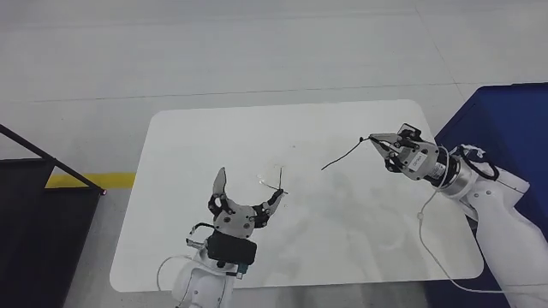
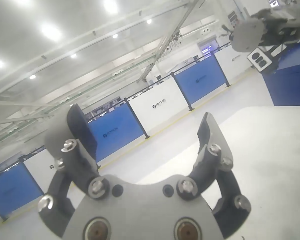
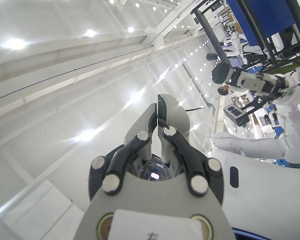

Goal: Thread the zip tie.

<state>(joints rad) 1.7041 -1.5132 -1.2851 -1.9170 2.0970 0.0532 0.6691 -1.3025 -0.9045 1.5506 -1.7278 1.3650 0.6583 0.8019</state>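
Observation:
A thin black zip tie point(image 1: 342, 156) hangs in the air over the right part of the white table point(image 1: 360, 248). One end is pinched in my right gripper point(image 1: 375, 140), and the free end slants down toward the table's middle. In the right wrist view that gripper point(image 3: 157, 102) is shut, and a short length of the zip tie point(image 3: 193, 109) sticks out past one finger. My left gripper point(image 1: 248, 183) sits near the table's front centre, pointing away from me. It stands wide open point(image 2: 141, 112) with nothing between its fingers. A thin dark strand point(image 1: 280, 180) shows just beside one left fingertip; what it is cannot be told.
A blue-covered block point(image 1: 505, 128) stands off the table's right edge, close behind the right arm. A black frame point(image 1: 43, 162) slants along the floor at the left. The right gripper point(image 2: 250, 36) shows far off in the left wrist view.

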